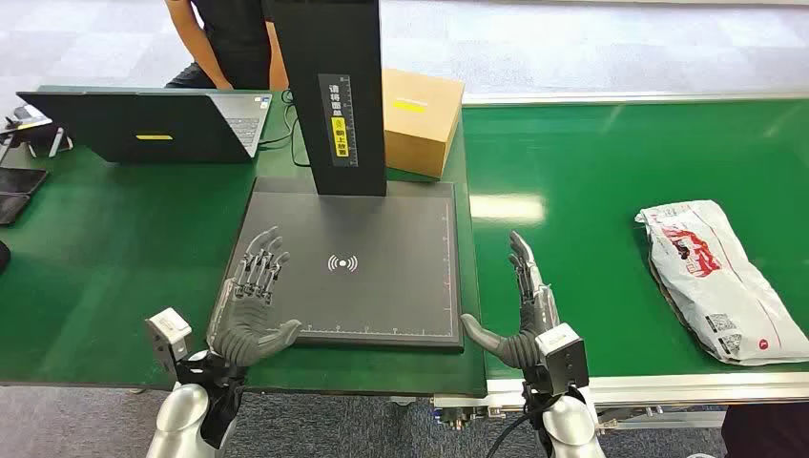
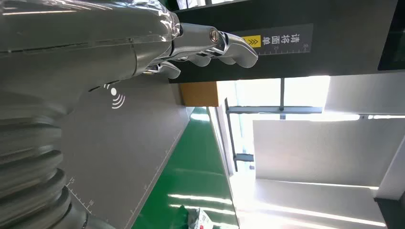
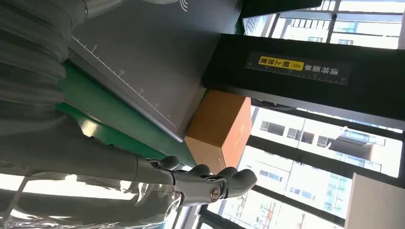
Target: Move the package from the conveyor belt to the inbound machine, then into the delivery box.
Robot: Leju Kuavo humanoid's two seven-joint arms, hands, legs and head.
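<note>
The package [image 1: 720,279], a white plastic mailer bag with red print, lies flat on the green conveyor belt [image 1: 591,162] at the right; an end of it shows in the left wrist view [image 2: 201,220]. The inbound machine's dark scan plate [image 1: 372,229] with its black upright column [image 1: 336,86] sits centre. My left hand [image 1: 253,303] hovers open over the plate's near left corner, fingers straight. At the belt's near left edge, just right of the plate, my right hand [image 1: 527,315] is open with nothing in it, well left of the package.
A brown cardboard box [image 1: 420,119] stands behind the plate, right of the column, also in the right wrist view [image 3: 219,125]. A laptop [image 1: 157,122] sits at the back left with a seated person [image 1: 229,38] behind it. Dark devices [image 1: 19,191] lie at the far left edge.
</note>
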